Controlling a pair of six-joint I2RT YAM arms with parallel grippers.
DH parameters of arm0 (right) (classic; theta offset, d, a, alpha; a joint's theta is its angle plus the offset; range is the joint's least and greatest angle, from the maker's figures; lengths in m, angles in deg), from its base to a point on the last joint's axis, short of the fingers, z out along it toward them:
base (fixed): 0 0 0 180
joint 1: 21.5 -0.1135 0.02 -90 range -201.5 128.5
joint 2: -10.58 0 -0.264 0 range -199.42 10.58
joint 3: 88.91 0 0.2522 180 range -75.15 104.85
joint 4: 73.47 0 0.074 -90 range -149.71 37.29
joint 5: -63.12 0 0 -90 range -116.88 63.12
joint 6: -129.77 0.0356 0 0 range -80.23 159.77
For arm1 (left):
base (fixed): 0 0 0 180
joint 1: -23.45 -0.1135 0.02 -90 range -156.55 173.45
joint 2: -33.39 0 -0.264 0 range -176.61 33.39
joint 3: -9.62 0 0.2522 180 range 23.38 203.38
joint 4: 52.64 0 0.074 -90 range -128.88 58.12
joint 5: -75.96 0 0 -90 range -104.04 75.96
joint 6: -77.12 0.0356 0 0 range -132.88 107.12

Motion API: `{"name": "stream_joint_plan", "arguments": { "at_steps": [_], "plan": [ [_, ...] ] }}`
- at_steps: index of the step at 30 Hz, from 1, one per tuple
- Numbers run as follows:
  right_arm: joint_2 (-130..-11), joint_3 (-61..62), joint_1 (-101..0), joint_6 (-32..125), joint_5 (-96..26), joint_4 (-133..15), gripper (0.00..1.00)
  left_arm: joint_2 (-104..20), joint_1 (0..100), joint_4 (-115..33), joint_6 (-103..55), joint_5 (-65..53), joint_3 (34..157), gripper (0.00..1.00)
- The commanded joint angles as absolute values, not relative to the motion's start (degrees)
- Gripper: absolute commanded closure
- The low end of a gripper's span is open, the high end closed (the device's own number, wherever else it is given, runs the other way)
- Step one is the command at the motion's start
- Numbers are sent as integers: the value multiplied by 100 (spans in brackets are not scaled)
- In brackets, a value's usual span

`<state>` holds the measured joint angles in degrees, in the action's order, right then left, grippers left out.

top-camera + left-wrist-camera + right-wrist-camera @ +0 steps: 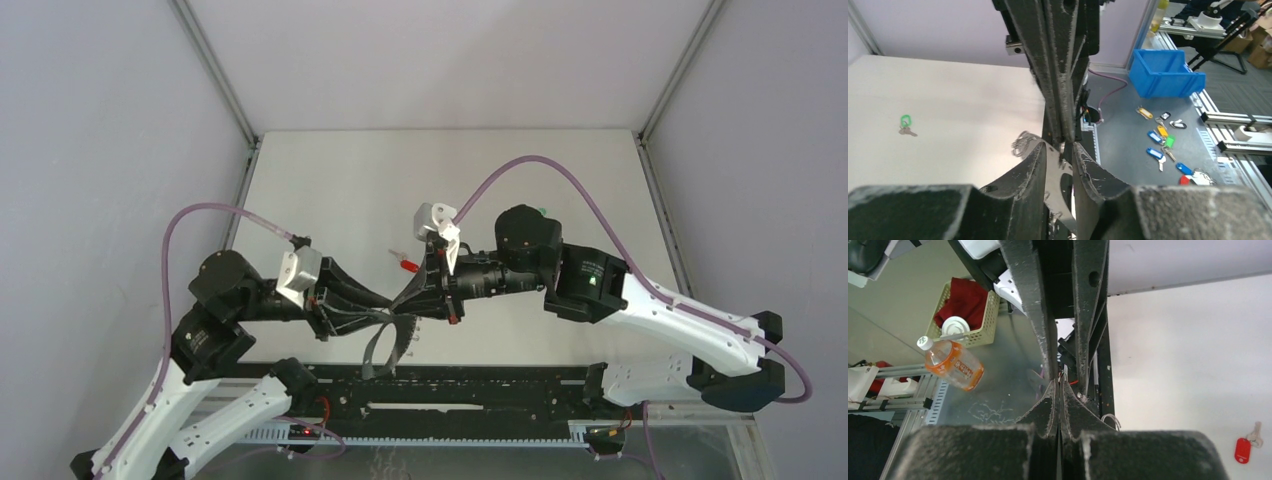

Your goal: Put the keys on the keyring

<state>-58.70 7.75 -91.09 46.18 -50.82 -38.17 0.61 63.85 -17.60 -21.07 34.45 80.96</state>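
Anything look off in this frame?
Nothing spilled or broken. One oddity: the red key and the green key lie loose on the table, well apart from each other, while the left gripper and right gripper meet tip to tip at the keyring, neither holding a key.

Red key (1243, 450), green key (906, 121)

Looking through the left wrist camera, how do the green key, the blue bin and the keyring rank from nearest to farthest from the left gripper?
From the left gripper:
1. keyring, right between its fingers.
2. green key, out on the white table, to the left.
3. blue bin, off the table, far right.
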Motion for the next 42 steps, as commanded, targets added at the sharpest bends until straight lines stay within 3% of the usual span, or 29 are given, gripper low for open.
{"name": "stream_joint_plan", "arguments": {
  "at_steps": [1, 11, 21, 33, 42],
  "plan": [
    [-5978, 998, -9111, 4480, -4658, -3943, 100, 11, 6423, -1454, -1806, 3913, 8389, 69],
    [-5873, 1000, -9120, 4372, -4421, -3766, 100, -44, 6423, -988, -1569, 4123, 8516, 58],
    [-5745, 939, -9120, 4298, -4541, -3625, 100, -37, 6423, 16, -236, 3232, 9192, 47],
    [-5595, 738, -9107, 4421, -4718, -3914, 100, -106, 6419, -42, -597, 2851, 8846, 55],
    [-5635, 691, -9103, 4412, -4800, -4038, 100, -281, 6418, -449, -1178, 3548, 8563, 56]
  ]
}}
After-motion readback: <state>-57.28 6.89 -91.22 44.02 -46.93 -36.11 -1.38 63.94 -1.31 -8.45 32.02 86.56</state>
